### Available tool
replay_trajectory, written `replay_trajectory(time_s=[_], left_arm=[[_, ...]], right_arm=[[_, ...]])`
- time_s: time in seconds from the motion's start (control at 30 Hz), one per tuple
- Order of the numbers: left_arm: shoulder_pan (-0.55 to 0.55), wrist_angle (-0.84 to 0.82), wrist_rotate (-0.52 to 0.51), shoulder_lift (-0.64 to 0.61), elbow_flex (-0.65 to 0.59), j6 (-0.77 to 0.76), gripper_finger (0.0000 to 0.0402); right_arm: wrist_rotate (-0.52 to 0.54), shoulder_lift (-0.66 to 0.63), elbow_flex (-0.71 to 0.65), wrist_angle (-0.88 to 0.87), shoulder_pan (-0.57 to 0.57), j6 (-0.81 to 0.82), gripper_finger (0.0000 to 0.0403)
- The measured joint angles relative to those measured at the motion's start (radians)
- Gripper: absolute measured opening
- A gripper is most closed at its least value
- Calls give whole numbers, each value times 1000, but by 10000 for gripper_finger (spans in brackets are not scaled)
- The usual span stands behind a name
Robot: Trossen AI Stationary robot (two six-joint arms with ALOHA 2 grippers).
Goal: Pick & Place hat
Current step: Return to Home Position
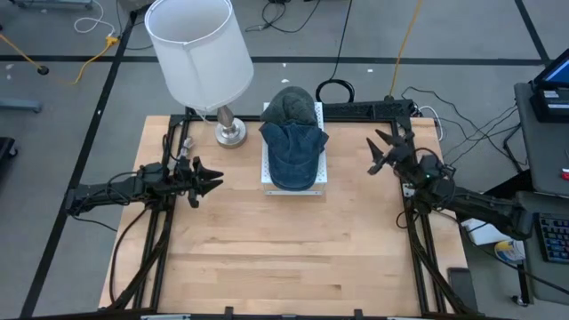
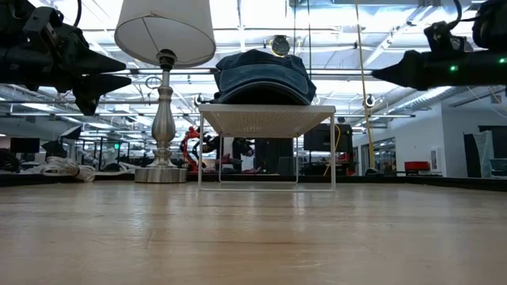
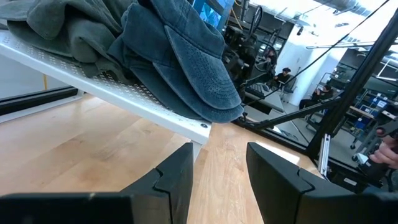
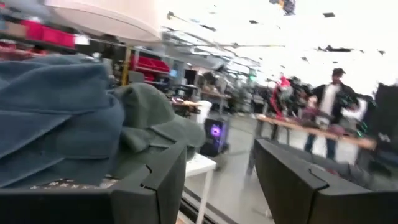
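Observation:
A blue denim hat lies on a white wire rack at the table's far middle, its brim hanging over the rack's near edge. A grey-green hat lies behind it on the same rack. My left gripper hovers open to the left of the rack, pointing toward it, with nothing between its fingers. My right gripper hovers open to the right of the rack, also empty, facing both hats.
A table lamp with a white shade and a silver base stands just left of the rack. Cables run along the table's far edge. People stand in the room beyond. Bare wood lies in front of the rack.

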Motion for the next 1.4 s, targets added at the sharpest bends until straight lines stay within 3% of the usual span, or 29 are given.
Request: replay_trajectory(time_s=[0.27,0.37,0.67,1.13,1.4], left_arm=[[0,0,0,0,0,1,152],[0,0,0,0,0,0,152],[0,0,0,0,0,1,152],[0,0,0,0,0,1,152],[0,0,0,0,0,0,152]], right_arm=[[225,-13,-2,-79,0,76,180],[205,-13,-5,-107,0,94,178],[10,-76,-7,-270,-4,205,161],[3,-230,-43,-484,-112,207,160],[1,-232,-44,-497,-130,231,160]])
